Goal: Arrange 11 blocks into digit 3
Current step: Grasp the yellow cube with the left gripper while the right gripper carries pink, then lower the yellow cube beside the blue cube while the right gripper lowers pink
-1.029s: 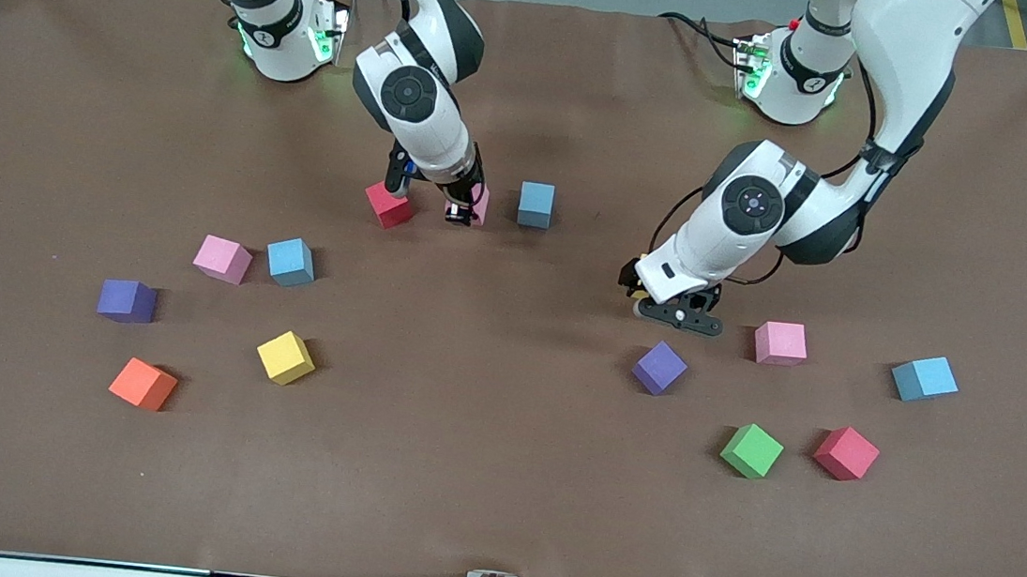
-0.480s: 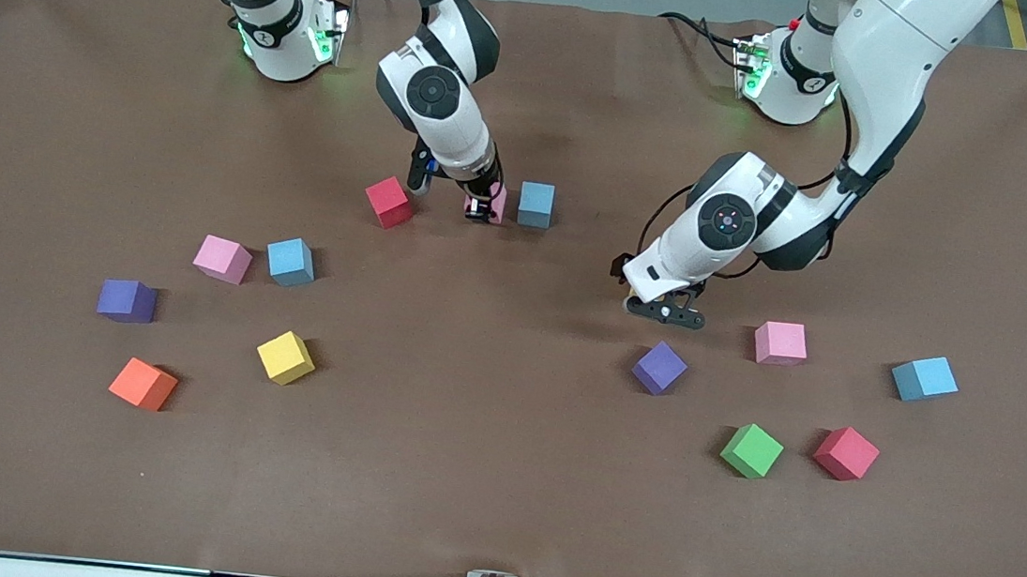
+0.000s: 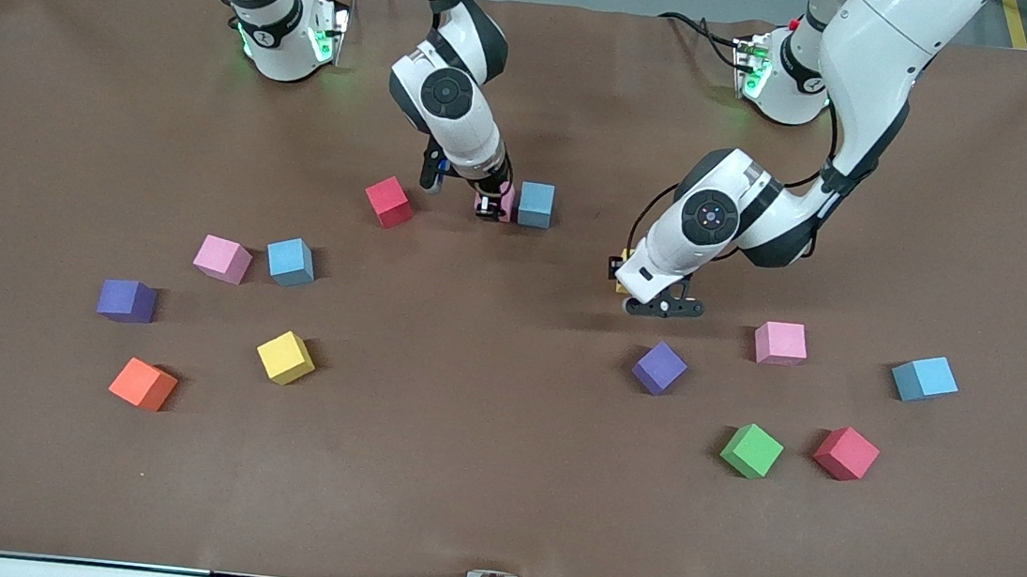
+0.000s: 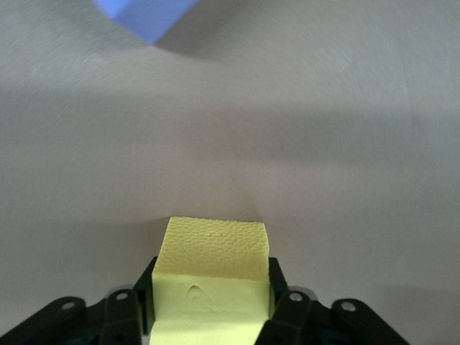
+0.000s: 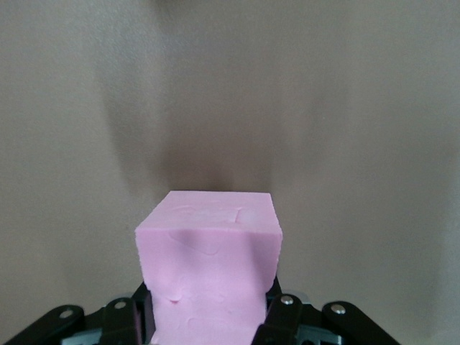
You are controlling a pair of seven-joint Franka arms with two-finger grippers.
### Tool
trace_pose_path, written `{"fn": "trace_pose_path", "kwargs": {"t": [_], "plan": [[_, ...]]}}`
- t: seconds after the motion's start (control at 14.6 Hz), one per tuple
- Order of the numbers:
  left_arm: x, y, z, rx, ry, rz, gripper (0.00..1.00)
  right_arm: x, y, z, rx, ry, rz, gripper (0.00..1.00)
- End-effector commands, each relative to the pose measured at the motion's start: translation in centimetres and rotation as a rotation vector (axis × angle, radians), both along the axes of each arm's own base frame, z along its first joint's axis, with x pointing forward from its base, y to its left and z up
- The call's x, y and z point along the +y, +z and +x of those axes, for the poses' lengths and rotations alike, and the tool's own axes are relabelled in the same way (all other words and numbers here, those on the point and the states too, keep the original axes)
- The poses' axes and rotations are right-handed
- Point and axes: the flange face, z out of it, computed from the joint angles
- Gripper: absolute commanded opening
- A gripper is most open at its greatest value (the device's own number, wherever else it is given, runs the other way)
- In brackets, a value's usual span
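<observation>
A pink block point(image 5: 209, 266) is pinched by the right gripper point(image 3: 489, 208) beside the blue block point(image 3: 536, 204) at upper centre, a yellow block point(image 4: 212, 277) is pinched by the left gripper point(image 3: 654, 295) at centre right, and placing in line is judged next.

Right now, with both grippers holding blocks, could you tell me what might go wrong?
The right gripper brings its pink block close beside the blue block; it could nudge it out of line. The left gripper grips only the near part of its yellow block, which might twist or slip.
</observation>
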Motion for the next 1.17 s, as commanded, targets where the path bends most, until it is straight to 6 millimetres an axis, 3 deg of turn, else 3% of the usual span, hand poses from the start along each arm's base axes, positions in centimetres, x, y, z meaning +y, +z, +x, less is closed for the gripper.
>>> {"fn": "trace_pose_path", "kwargs": {"t": [0.0, 0.14, 0.21, 0.69, 1.1], "plan": [[-3.6, 2.8, -1.3, -0.028, 0.247, 0.031, 0.08, 0.3, -0.2, -0.4, 0.001, -0.026, 0.008, 0.04], [-6.9, 3.8, -2.9, -0.030, 0.429, 0.042, 0.06, 0.3, -0.4, -0.4, 0.004, -0.025, 0.005, 0.05], [-7.6, 4.0, -3.2, -0.027, 0.485, 0.044, 0.07, 0.4, -0.5, -0.4, 0.003, -0.025, 0.005, 0.05], [-9.3, 4.2, -5.4, 0.017, 1.065, 0.109, 0.13, 0.6, -0.4, 0.1, -0.015, -0.016, 0.001, 0.06], [-9.4, 4.5, -8.4, 0.014, 1.357, 0.163, 0.13, 0.4, -0.5, 0.6, -0.049, 0.028, -0.022, 0.06]]}}
